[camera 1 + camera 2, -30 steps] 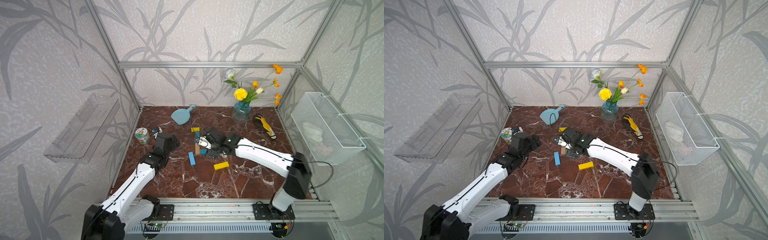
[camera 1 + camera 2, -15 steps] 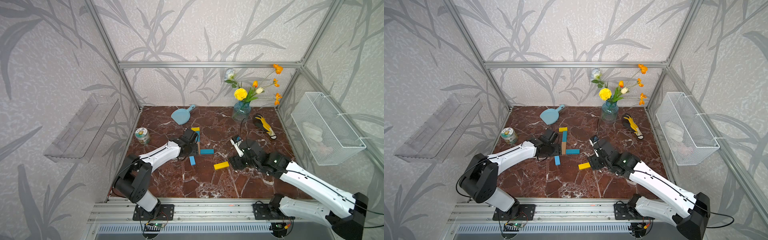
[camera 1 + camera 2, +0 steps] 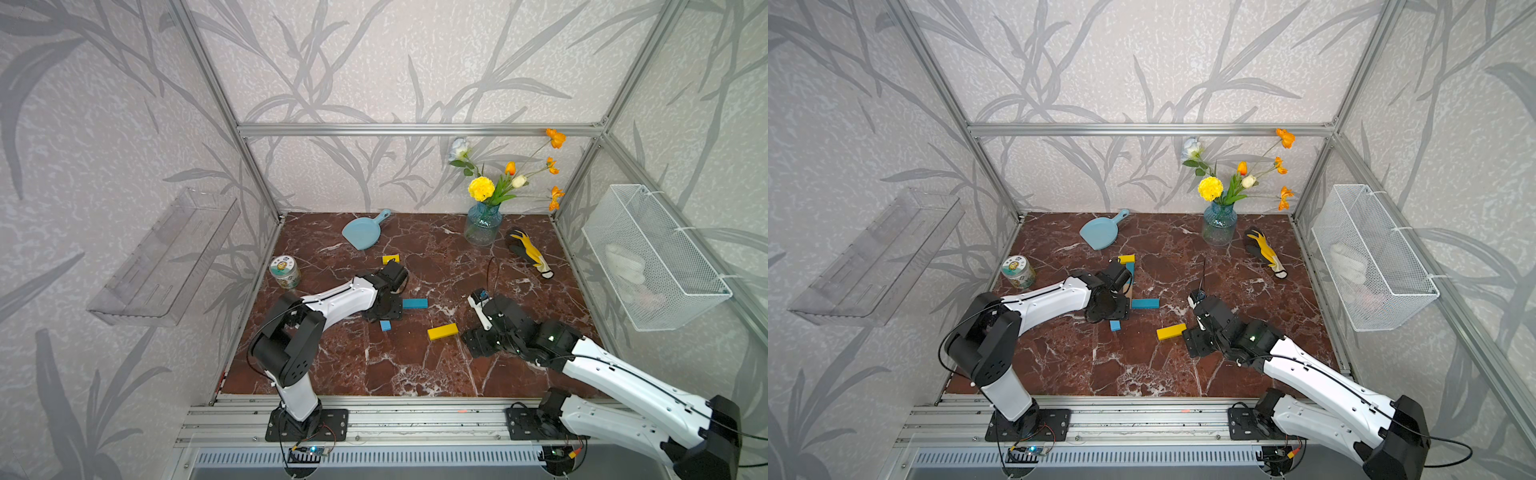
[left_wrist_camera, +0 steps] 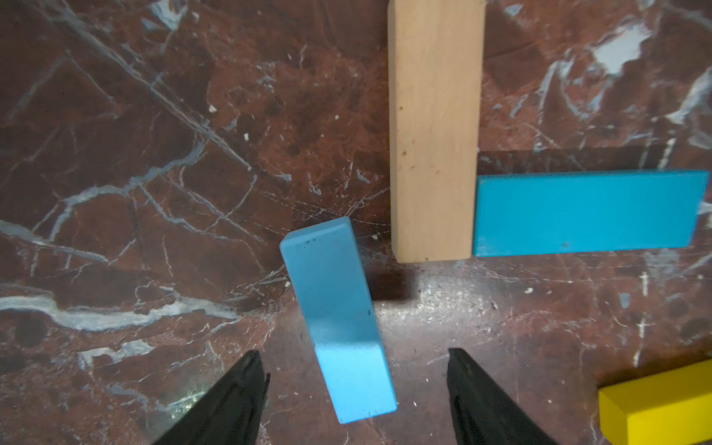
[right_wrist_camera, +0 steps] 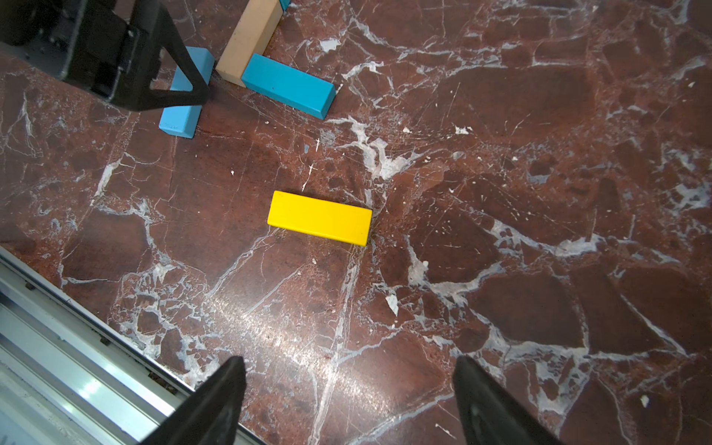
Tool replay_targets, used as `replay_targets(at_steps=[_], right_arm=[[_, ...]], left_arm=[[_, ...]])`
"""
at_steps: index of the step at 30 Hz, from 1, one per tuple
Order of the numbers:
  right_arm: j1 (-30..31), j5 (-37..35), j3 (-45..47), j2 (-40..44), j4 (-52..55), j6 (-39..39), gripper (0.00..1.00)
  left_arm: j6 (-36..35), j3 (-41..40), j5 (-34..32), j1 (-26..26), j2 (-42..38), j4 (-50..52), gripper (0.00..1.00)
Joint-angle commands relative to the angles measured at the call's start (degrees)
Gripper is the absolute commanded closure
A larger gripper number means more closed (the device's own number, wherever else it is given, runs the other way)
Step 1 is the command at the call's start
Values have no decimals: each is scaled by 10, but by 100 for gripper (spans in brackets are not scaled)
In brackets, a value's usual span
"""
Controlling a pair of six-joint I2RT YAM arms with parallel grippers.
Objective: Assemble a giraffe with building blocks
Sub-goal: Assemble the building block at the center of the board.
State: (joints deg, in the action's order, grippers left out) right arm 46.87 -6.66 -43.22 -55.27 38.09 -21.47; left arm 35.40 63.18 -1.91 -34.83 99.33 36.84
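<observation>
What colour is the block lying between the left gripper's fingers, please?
Light blue block, clearest in the left wrist view.

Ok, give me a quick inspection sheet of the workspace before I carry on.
Surface: marble tabletop, scattered white specks.
Job's things: teal bar butts tan bar; light-blue bar and yellow bar loose; short yellow bar farther back.
Clutter: dustpan, can, vase, glove along the edges.
Grippers: left gripper open, astride the light-blue bar; right gripper open, empty, facing the yellow bar.
Cables: black cable loops behind right gripper, clear of bars.
Surroundings: wire basket, clear shelf on walls.
</observation>
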Motion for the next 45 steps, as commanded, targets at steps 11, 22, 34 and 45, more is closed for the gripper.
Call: replay_targets(at_steps=[11,22,34,45], right_arm=[[1,12,7,-21,-32,-9,15],[1,9,8,-24,-28,-7,15],[1,10,10,-18,-26,-13,16],[2,18,17,-2,-27,-26,17]], left_arm=[[46,11,-42,-1,27,-13,27],[50,-12,-27,3,40,-45,41],[56,-61,-36,12,8,-56,50],[57,-142,-2,10,-78,-78,81]])
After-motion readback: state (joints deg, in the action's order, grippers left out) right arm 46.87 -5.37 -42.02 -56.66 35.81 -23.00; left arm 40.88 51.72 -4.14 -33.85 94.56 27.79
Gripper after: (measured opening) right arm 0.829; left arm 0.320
